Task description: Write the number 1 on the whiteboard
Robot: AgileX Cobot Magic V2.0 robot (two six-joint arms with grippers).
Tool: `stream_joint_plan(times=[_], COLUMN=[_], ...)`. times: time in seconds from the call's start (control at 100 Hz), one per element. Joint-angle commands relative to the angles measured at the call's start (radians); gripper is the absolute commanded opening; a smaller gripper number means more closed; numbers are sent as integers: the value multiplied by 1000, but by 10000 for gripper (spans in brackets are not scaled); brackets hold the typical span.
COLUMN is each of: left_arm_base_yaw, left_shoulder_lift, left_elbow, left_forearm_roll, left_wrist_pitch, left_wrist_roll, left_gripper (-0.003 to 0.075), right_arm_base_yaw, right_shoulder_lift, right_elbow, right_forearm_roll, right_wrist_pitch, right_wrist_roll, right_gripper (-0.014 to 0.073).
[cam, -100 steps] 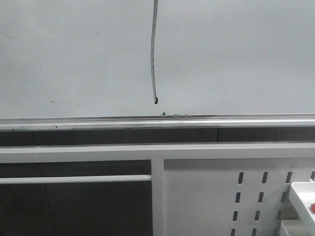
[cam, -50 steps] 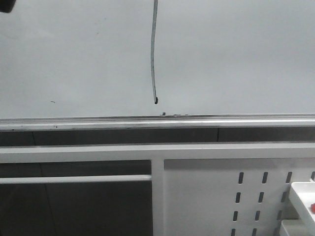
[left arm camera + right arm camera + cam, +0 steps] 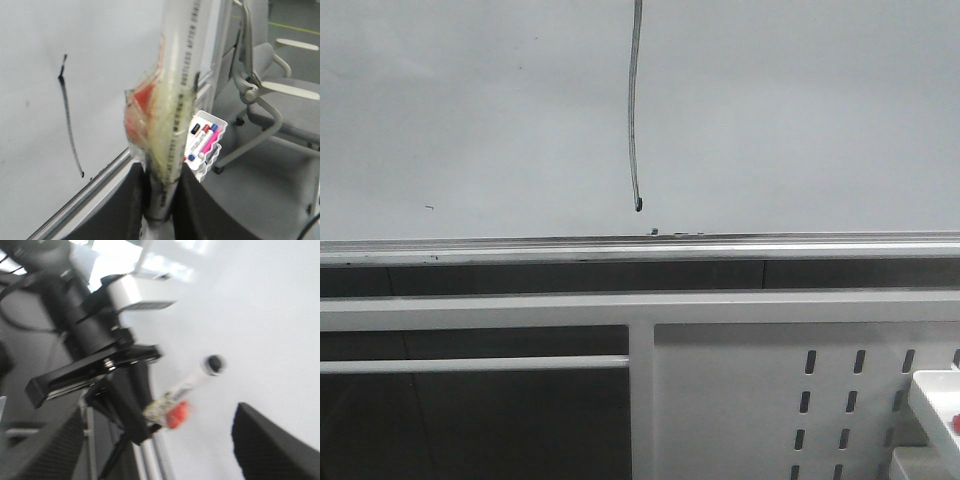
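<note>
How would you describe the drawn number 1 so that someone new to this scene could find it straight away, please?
Start with the whiteboard, the large pale glossy board above a silver bottom rail. Near its middle, the number 1 runs down as a long, thin, dark, slightly curved stroke that stops just above the rail. Unlike the tiny dark specks nearby, it ends in a small hooked blob.

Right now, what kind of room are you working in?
Probably an office or lab: a wall-size whiteboard bearing a drawn stroke, a grey swivel chair on a grey floor, and a white tray of markers beside the board.
</note>
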Motion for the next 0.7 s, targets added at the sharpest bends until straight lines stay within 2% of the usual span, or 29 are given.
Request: stream_joint_plan(times=[0.0, 0.14, 0.27, 0.34, 0.44, 0.59, 0.69], left_arm_base_yaw=[-5, -90, -208, -254, -261, -223, -177], left_shoulder_lift=[39, 143, 248, 304, 367, 420, 436], left_elbow=[-21, -21, -21, -23, -23, -23, -23], left_forearm_roll=[-94, -164, -164, -144, -11, 432, 608], left_wrist_pitch=[-138, -394, -636, -730, -773, -801, -827], left_wrist_roll=[-12, -12, -28, -105, -345, -808, -991], left_gripper=[-20, -20, -20, -19, -19, -19, -19], right_arm_base_yaw=[-72, -165, -206, -211, -211, -211, -211], right_shoulder_lift=[-67, -157, -230, -259, -285, -302, -304], right_elbow=[-23, 13, 62, 89, 110, 112, 112], right_forearm_roll=[15, 13, 15, 15, 15, 15, 15], right_wrist_pitch=[1, 139, 203, 205, 210, 226, 226], right_wrist_roll=[12, 39, 48, 51, 51, 61, 86], right_gripper=[362, -71, -65, -65, -67, -67, -67])
